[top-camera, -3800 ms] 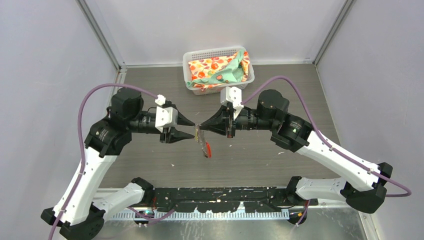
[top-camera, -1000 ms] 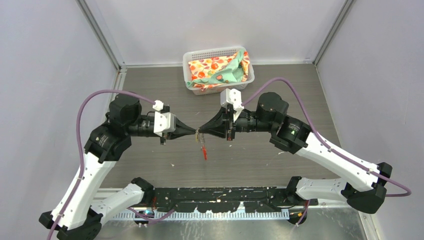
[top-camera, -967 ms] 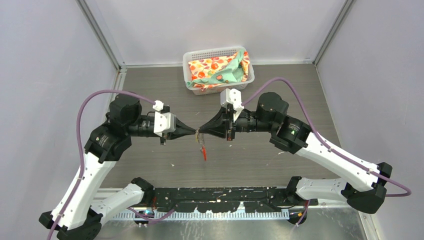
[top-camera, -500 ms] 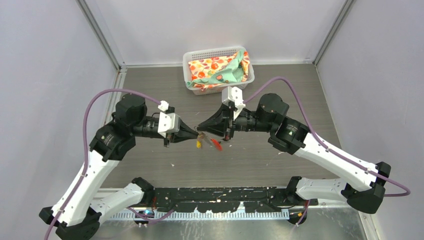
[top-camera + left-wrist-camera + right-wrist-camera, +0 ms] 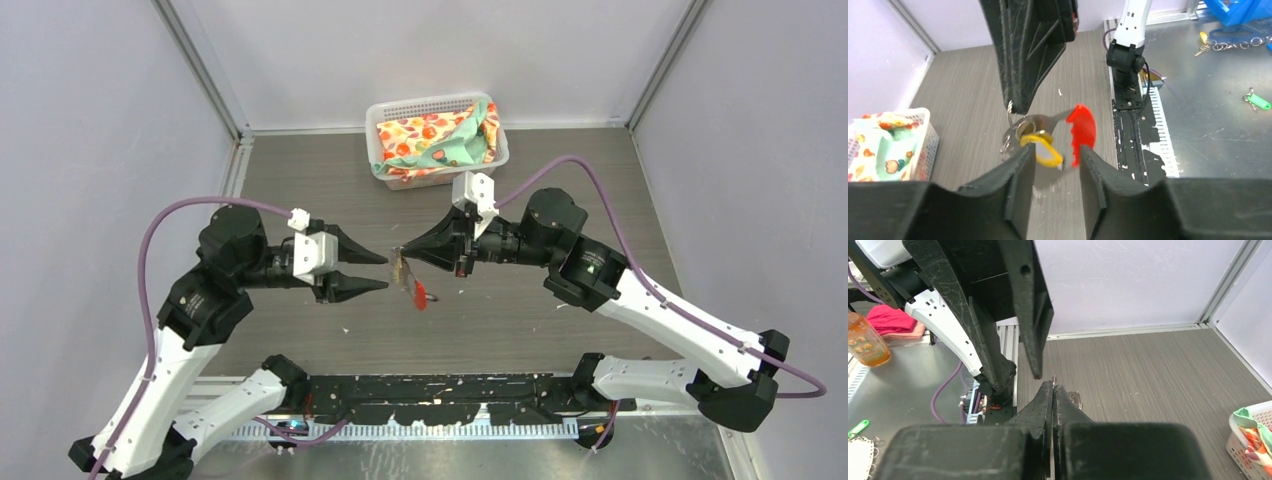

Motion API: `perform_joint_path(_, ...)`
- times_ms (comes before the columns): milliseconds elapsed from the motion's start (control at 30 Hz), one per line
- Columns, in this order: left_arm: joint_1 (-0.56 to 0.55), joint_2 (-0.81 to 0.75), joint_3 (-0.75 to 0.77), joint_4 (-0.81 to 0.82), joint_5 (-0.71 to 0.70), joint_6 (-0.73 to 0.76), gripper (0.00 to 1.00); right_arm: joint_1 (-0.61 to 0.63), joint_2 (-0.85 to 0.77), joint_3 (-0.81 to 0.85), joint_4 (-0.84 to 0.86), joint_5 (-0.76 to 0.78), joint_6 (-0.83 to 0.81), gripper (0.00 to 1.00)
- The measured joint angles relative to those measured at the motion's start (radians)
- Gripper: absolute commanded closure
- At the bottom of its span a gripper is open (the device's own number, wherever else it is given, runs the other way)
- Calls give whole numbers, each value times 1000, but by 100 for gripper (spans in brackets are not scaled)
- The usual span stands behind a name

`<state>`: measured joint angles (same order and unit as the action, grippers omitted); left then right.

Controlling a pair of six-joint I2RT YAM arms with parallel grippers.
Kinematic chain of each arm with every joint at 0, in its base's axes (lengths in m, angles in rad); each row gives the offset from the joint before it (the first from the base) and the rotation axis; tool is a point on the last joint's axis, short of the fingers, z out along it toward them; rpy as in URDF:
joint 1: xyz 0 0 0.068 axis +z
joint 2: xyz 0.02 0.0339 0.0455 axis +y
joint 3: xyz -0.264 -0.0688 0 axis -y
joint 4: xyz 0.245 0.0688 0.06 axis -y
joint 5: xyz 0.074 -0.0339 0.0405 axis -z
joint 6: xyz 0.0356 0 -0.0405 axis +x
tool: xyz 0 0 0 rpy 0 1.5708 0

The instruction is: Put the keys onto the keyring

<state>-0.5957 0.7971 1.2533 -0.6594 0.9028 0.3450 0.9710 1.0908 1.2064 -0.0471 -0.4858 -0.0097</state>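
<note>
- Above the middle of the table (image 5: 300,170), the right gripper (image 5: 403,251) had its jaws pressed together on the top of the keyring (image 5: 404,270). The ring therefore hung free in the air, where the other arm could reach it.
- The red tag (image 5: 420,296) dangled at the low end, and its weight likely kept the ring hanging downward.
- The left gripper (image 5: 385,272) sat just beside the ring with its jaws spread. Nothing was between them, and they were clear of the metal.
- In the left wrist view the brass-yellow key (image 5: 1042,151) hung at the silver loop, close below the pinch point. It looked threaded on, though the join was too small to be sure.
- The black-headed key could not be made out in any view.
- Judged from this, one key seemed done and the second had yet to go on.
</note>
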Motion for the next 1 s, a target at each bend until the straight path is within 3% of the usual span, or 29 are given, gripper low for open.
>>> perform_joint_path(167, 0, 1, -66, 71, -31, -151, 43, 0, -10, 0, -14, 4, 0, 99)
perform_joint_path(433, 0, 92, -119, 136, -45, -372, 40, 0, -10, 0, -47, 15, -7, 99)
perform_joint_path(533, 0, 92, -119, 169, -43, -410, 53, 0, -9, 0, -55, 20, -14, 99)
perform_joint_path(633, 0, 87, -119, 181, -45, -403, 71, 0, -9, 0, -58, 21, -14, 99)
perform_joint_path(800, 0, 84, -122, 169, -50, -316, 97, 0, -9, 0, -66, 23, -19, 99)
perform_joint_path(1000, -5, 61, -129, 135, -61, -209, 99, 3, -1, 7, -103, 31, -42, 99)
